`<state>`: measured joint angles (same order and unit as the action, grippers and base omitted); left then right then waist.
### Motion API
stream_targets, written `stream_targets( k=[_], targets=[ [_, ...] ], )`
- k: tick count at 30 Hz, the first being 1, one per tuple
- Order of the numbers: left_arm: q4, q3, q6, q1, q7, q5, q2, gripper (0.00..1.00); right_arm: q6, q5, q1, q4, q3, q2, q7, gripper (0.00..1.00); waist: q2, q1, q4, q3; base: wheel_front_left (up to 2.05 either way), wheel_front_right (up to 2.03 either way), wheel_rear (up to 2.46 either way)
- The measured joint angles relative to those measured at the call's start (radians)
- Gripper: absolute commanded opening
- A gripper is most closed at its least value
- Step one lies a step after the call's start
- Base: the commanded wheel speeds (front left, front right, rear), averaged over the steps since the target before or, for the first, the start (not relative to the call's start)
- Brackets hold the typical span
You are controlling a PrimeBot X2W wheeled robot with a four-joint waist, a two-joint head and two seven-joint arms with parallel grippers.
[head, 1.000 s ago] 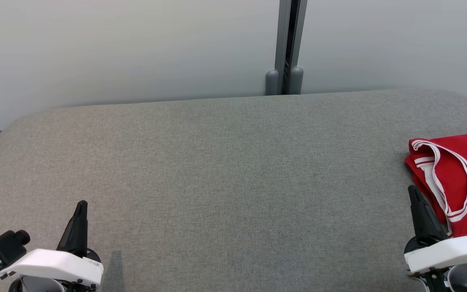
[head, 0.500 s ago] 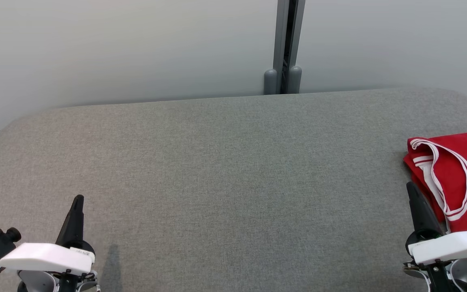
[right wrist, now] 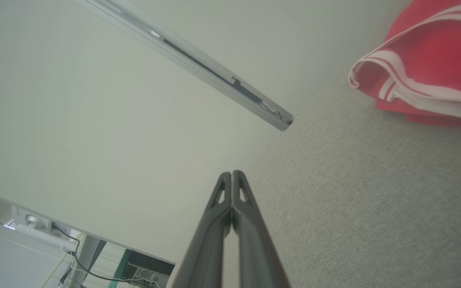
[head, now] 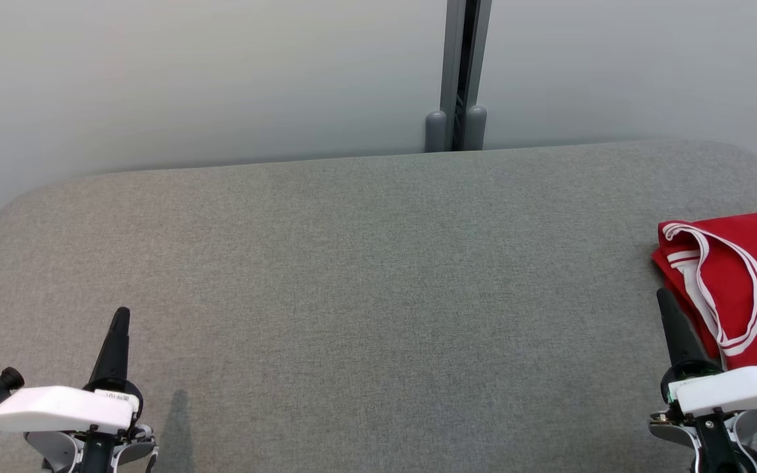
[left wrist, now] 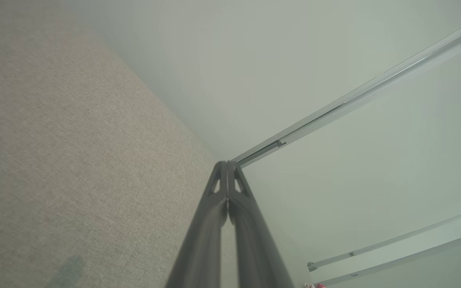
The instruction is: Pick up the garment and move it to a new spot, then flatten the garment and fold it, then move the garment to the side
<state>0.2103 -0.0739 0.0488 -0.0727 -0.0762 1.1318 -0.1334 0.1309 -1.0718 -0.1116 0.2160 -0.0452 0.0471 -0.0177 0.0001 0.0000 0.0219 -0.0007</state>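
**A:** As the head view has it, where does the job stand?

**B:** The garment (head: pixel 740 289) lies folded in layers at the right edge of the grey table (head: pixel 378 276), partly cut off by the frame. The left gripper (head: pixel 120 316) and right gripper (head: pixel 664 302) sit low, fingers pressed together, holding nothing. I judge the fold and the move aside done, with little left.

**A:** And the left wrist view?

**B:** Fingers closed tip to tip over bare table and wall.

**A:** The right wrist view?

**B:** It adds a low look at the garment's stacked, white-trimmed edges, near the joined fingers but apart from them.
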Motion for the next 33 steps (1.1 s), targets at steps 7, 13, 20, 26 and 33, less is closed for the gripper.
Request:
stream_targets(
  k=[7, 13, 20, 26, 33],
  targets=[
    [0.019, -0.017, 0.012, -0.019, -0.015, 0.063, 0.013, 0.00, 0.000, -0.074, -0.013, 0.021, 0.003, 0.000, -0.002, 0.00, 0.0000, 0.0000, -0.002, 0.001, 0.00, 0.00, 0.00],
    [0.034, -0.033, 0.021, -0.034, -0.026, 0.115, 0.020, 0.00, 0.000, -0.135, -0.023, 0.034, 0.005, 0.000, -0.004, 0.00, 0.0000, 0.0000, -0.004, 0.002, 0.00, 0.00, 0.00],
    [0.051, -0.049, 0.030, -0.044, -0.038, 0.171, 0.028, 0.00, 0.000, -0.201, -0.039, 0.052, 0.008, 0.000, -0.007, 0.00, 0.0000, 0.0000, -0.007, 0.003, 0.00, 0.00, 0.00],
    [0.065, -0.065, 0.039, -0.060, -0.049, 0.225, 0.038, 0.00, 0.000, -0.263, -0.048, 0.067, 0.011, 0.000, -0.010, 0.00, 0.0000, 0.0000, -0.009, 0.004, 0.00, 0.00, 0.00],
    [0.080, -0.078, 0.047, -0.077, -0.062, 0.272, 0.046, 0.00, 0.000, -0.323, -0.060, 0.083, 0.013, 0.000, -0.013, 0.00, 0.0000, 0.0000, -0.012, 0.005, 0.00, 0.00, 0.00]
  ],
)
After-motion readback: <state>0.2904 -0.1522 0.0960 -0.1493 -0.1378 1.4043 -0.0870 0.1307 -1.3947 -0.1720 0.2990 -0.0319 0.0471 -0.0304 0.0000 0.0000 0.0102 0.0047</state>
